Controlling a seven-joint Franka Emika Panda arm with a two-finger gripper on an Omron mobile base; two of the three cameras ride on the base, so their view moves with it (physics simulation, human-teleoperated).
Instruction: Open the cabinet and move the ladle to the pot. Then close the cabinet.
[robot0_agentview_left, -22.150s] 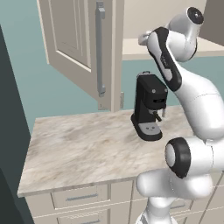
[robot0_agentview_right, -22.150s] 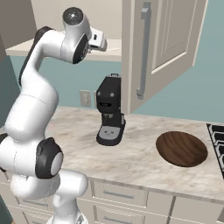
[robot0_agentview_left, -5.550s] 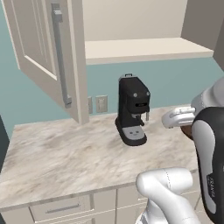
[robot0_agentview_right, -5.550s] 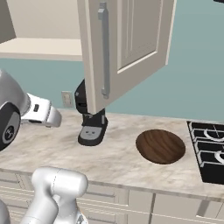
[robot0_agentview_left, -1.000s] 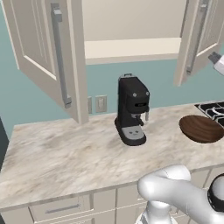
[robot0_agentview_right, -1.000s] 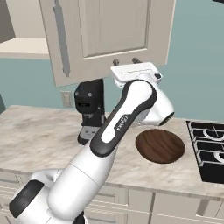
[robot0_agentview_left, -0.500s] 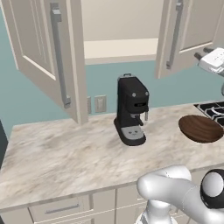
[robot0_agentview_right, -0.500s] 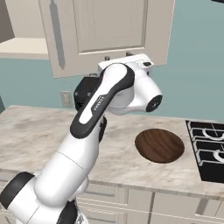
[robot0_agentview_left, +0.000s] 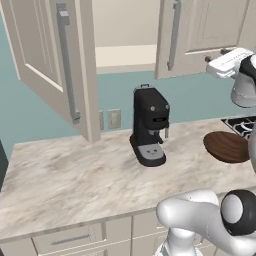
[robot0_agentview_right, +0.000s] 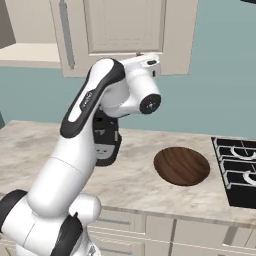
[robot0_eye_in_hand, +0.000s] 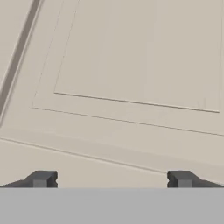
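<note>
The cabinet (robot0_agentview_left: 125, 55) has its left door (robot0_agentview_left: 45, 60) swung wide open, and the bare shelf inside shows. Its right door (robot0_agentview_left: 205, 30) stands almost shut, with its long grey handle (robot0_agentview_left: 173, 35) on its left edge. My gripper (robot0_eye_in_hand: 111, 179) is open, its fingertips (robot0_eye_in_hand: 41, 178) wide apart and nothing between them, right up against the recessed panel of the right door (robot0_eye_in_hand: 140, 57). From the right base view, the hand (robot0_agentview_right: 145, 62) presses at the lower part of that door (robot0_agentview_right: 125, 25). The ladle and the pot are out of view.
A black coffee machine (robot0_agentview_left: 150, 125) stands on the marble counter (robot0_agentview_left: 65, 175) below the cabinet. A round dark wooden board (robot0_agentview_right: 181, 166) lies to its right, beside the stove (robot0_agentview_right: 237, 170). The open left door overhangs the counter's left part. Drawers (robot0_agentview_left: 70, 240) run along the counter front.
The right door has swung from half open to almost shut. My hand has moved left with it, staying on its outer face. The left door has not moved.
</note>
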